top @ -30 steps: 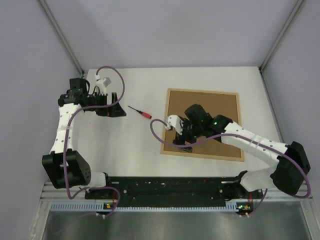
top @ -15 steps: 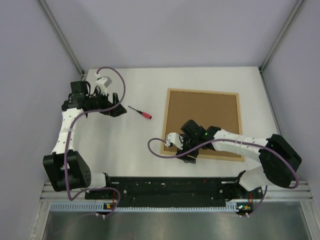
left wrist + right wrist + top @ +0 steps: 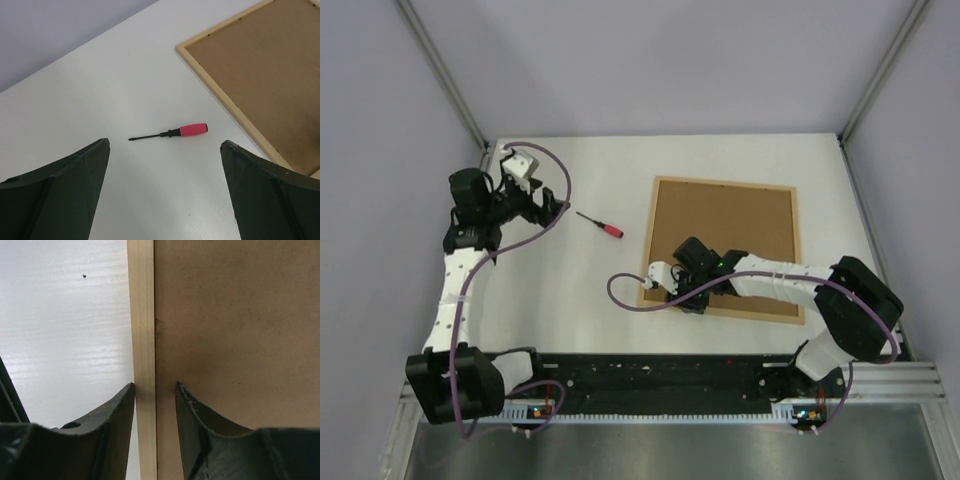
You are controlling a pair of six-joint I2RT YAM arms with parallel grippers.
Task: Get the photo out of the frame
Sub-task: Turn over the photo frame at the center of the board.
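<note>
Right wrist | right pincer (image 3: 155,385) half-open astride thin pale-wood rim of frame (image 3: 142,315) | left pincer (image 3: 165,141) wide, empty

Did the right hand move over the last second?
Yes. The right hand came down to the near side of the frame, now straddling its rim.

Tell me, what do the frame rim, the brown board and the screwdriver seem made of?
Frame rim: pale unpainted wood, matte, with faint grain. Brown board: probably fibreboard, dull and evenly speckled. Screwdriver: dark shaft, likely metal; pink handle, plastic or rubber, unclear which.
</note>
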